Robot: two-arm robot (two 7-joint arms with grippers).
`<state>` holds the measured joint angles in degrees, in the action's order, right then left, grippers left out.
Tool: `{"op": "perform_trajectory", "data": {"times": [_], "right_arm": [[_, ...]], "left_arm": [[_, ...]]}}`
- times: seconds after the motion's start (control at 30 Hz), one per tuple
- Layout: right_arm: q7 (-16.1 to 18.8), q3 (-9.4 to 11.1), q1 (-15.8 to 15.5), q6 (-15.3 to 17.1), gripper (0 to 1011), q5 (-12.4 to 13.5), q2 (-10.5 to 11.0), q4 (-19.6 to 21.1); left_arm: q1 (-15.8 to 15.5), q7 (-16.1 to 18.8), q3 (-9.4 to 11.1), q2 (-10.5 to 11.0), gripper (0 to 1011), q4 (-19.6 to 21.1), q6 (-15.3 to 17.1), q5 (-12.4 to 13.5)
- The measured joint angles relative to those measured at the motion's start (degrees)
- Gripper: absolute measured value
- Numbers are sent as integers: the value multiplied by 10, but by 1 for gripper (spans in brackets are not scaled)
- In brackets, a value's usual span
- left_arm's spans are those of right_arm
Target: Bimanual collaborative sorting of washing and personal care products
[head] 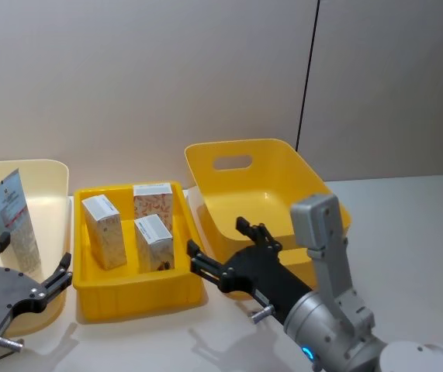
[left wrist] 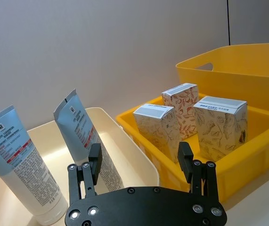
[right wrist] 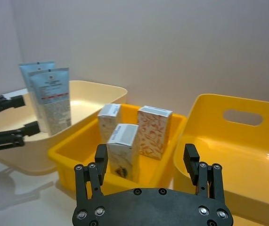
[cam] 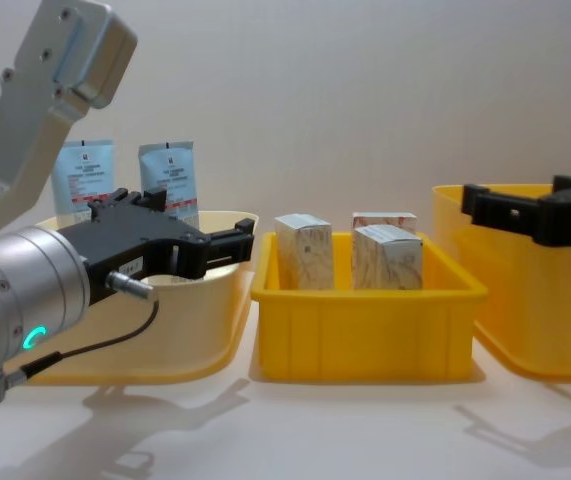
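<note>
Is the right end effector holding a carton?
No, the right end effector is open, and all three cartons stand in the tray.

Bright, soft, even light falls from overhead. Faint, soft-edged shadows lie on the table [cam: 365,430] in front of the middle bin [cam: 365,330] and to both sides of it. A small glare spot shines on the floor of the big bin [right wrist: 247,155] to its right.

Head high, chest low, shared cartons [head: 103,230]
</note>
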<state>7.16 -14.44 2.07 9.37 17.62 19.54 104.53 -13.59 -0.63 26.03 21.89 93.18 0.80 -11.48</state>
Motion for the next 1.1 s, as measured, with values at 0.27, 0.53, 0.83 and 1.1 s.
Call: {"op": "perform_trajectory", "data": {"times": [0.27, 0.53, 0.83, 1.1], "right_arm": [[22, -7, 12, 38, 1001, 13, 1, 16], [28, -11, 18, 54, 1001, 15, -1, 20], [-7, -23, 32, 92, 1001, -3, -30, 11], [-48, -38, 49, 126, 1001, -20, -70, -7]], "left_arm": [[0, 0, 0, 0, 1003, 0, 0, 0], [0, 0, 0, 0, 1003, 0, 0, 0], [0, 0, 0, 0, 1003, 0, 0, 0], [0, 0, 0, 0, 1003, 0, 0, 0]]}}
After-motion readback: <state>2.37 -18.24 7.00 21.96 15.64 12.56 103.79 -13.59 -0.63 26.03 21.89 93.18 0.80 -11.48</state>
